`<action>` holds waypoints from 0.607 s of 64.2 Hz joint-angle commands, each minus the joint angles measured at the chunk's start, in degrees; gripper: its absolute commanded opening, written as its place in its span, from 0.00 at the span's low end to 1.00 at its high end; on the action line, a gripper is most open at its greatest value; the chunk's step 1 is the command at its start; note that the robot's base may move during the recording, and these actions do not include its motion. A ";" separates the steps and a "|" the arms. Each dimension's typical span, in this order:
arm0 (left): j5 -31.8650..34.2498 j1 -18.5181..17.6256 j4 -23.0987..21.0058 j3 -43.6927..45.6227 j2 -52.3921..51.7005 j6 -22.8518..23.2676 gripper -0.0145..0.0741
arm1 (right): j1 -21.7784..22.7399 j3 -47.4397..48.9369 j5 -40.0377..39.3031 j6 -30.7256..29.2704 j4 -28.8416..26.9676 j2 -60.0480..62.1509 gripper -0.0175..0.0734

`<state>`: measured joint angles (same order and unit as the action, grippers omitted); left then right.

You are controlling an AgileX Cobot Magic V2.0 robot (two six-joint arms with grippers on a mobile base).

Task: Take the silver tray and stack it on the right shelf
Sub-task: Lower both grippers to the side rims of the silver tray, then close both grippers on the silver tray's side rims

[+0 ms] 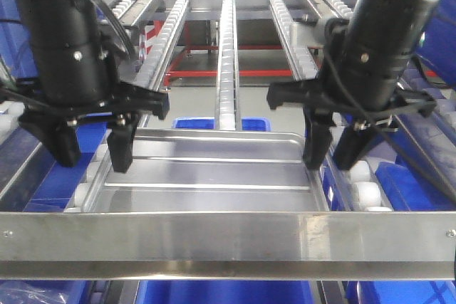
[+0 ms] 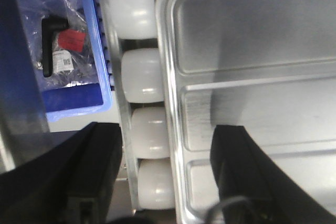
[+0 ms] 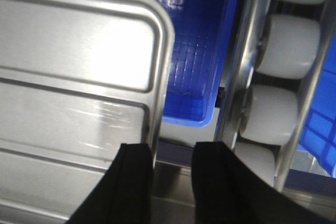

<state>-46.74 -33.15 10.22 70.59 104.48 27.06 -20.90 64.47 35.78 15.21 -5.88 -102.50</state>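
Roller rails (image 1: 367,194) flank silver tray (image 1: 206,176); left gripper (image 1: 91,151), right gripper (image 1: 336,151) straddle its rims.

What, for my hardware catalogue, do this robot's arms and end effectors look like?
Both the left arm and right arm are glossy black cylinders with small silver screws. The left end effector and right end effector are matte black: a wide crossbar carrying two flat, tapering fingers. A thin black cable loops along the right arm. No markings are readable.
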 commanded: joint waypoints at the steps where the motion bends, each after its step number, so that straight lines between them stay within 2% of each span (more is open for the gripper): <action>1: 1.17 -0.16 0.70 1.81 -1.61 1.13 0.50 | 0.12 1.99 -2.21 0.10 0.54 1.80 0.55; 27: 2.94 -0.16 0.70 1.81 -0.43 2.61 0.50 | 0.12 1.99 -3.29 0.10 0.48 0.66 0.55; 39: 2.97 -0.16 0.33 1.81 -0.43 2.61 0.50 | 0.12 1.99 -3.23 0.10 -1.84 0.66 0.55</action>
<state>-44.97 -33.15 10.32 70.90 106.18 28.94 -20.90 64.84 34.34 15.21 -6.30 -104.28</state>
